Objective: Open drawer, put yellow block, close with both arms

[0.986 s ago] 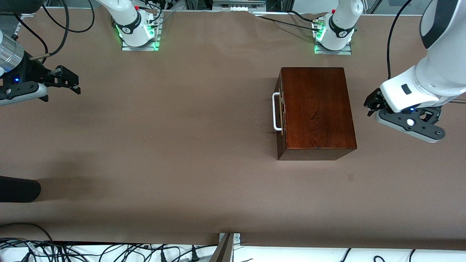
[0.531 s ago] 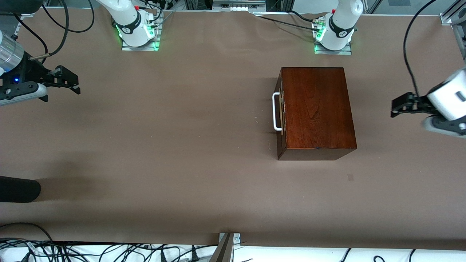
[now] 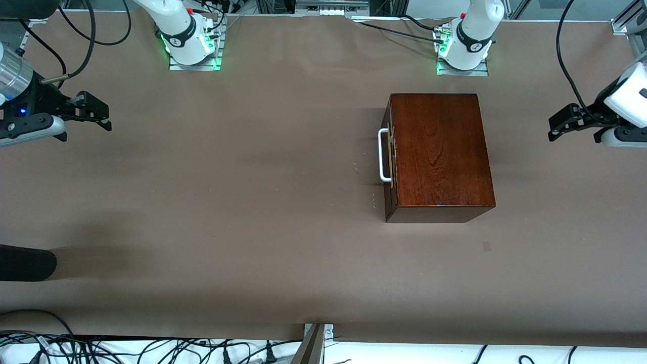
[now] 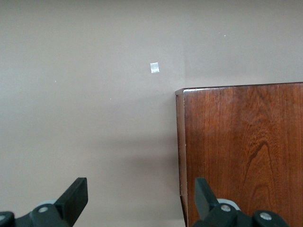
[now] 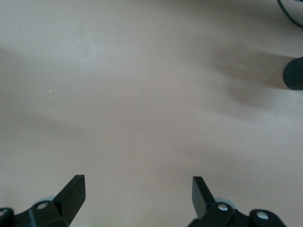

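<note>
The dark glossy wooden box [image 3: 440, 151] stands on the brown table, nearer the left arm's base. The drawer is pushed in, its dark front [image 3: 389, 167] flush with the box, and its white bar handle [image 3: 382, 154] faces the right arm's end of the table. The yellow block is not in view. My left gripper [image 3: 558, 124] is open and empty in the air, off the box's handleless end. In the left wrist view [image 4: 142, 194] a corner of the box [image 4: 241, 151] shows. My right gripper [image 3: 101, 116] is open and empty over the table at the right arm's end, and shows mostly bare table in the right wrist view [image 5: 138, 191].
A black rounded object [image 3: 25, 263] lies at the table's edge at the right arm's end, also in the right wrist view [image 5: 293, 73]. A small pale square mark [image 3: 486, 246] is on the table nearer the front camera than the box. Cables hang along the front edge.
My left gripper has drawn away from the box's end toward the left arm's end of the table and toward the bases. The right arm and the box have not moved.
</note>
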Controlling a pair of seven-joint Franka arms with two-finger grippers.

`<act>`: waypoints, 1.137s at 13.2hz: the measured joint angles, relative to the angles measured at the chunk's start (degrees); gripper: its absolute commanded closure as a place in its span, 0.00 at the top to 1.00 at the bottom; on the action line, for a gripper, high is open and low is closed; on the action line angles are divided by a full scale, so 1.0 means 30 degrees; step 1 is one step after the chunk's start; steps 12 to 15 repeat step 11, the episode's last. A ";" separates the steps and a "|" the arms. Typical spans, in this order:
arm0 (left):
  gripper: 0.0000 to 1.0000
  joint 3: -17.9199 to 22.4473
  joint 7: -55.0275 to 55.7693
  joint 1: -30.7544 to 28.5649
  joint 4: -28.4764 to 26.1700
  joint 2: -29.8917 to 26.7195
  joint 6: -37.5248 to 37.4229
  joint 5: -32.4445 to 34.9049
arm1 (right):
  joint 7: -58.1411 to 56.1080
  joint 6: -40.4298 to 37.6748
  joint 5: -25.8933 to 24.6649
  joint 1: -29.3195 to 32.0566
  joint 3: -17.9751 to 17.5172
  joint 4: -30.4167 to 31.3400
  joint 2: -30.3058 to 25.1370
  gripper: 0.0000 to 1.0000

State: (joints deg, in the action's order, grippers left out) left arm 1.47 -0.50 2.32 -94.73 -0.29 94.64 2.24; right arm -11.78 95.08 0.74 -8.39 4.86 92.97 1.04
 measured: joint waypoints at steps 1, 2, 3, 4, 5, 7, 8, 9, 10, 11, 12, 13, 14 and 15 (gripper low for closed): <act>1.00 0.0000 0.0010 0.0030 -0.0086 -0.0018 0.0037 0.0017 | 0.0001 0.0000 0.0000 0.0000 0.0000 0.0000 0.0000 1.00; 1.00 0.0001 0.0010 0.0029 -0.0141 -0.0016 0.0084 0.0017 | 0.0002 0.0000 0.0000 0.0000 0.0000 0.0000 0.0000 1.00; 1.00 0.0001 0.0011 0.0033 -0.0177 -0.0016 0.0112 0.0018 | 0.0005 0.0000 0.0000 0.0000 0.0000 0.0000 0.0000 1.00; 1.00 0.0001 0.0011 0.0044 -0.0207 -0.0016 0.0134 0.0018 | 0.0010 0.0000 0.0000 0.0000 0.0000 0.0000 0.0000 1.00; 1.00 0.0000 0.0011 0.0066 -0.0226 -0.0016 0.0154 0.0018 | 0.0015 0.0000 0.0000 0.0000 0.0000 0.0000 0.0001 1.00; 1.00 0.0000 0.0012 0.0104 -0.0229 -0.0016 0.0168 0.0017 | 0.0023 0.0000 0.0000 0.0000 0.0000 0.0000 0.0001 1.00; 1.00 0.0000 0.0025 0.0112 -0.0229 -0.0017 0.0169 -0.0021 | 0.0026 0.0000 0.0000 0.0000 0.0000 0.0000 0.0001 1.00; 1.00 0.0000 0.0043 0.0121 -0.0229 -0.0017 0.0167 -0.0085 | 0.0030 0.0000 0.0000 0.0000 0.0000 0.0000 0.0001 1.00; 1.00 0.0000 0.0062 0.0142 -0.0229 -0.0017 0.0141 -0.0144 | 0.0033 0.0000 0.0000 0.0000 0.0000 0.0000 0.0001 1.00; 1.00 0.0000 0.0085 0.0184 -0.0229 -0.0019 0.0103 -0.0164 | 0.0036 0.0000 0.0000 0.0000 0.0000 0.0000 0.0001 1.00; 1.00 0.0000 0.0085 0.0184 -0.0229 -0.0019 0.0103 -0.0164 | 0.0036 0.0000 0.0000 0.0000 0.0000 0.0000 0.0001 1.00; 1.00 0.0000 0.0085 0.0184 -0.0229 -0.0019 0.0103 -0.0164 | 0.0036 0.0000 0.0000 0.0000 0.0000 0.0000 0.0001 1.00; 1.00 0.0000 0.0085 0.0184 -0.0229 -0.0019 0.0103 -0.0164 | 0.0036 0.0000 0.0000 0.0000 0.0000 0.0000 0.0001 1.00; 1.00 0.0000 0.0085 0.0184 -0.0229 -0.0019 0.0103 -0.0164 | 0.0036 0.0000 0.0000 0.0000 0.0000 0.0000 0.0001 1.00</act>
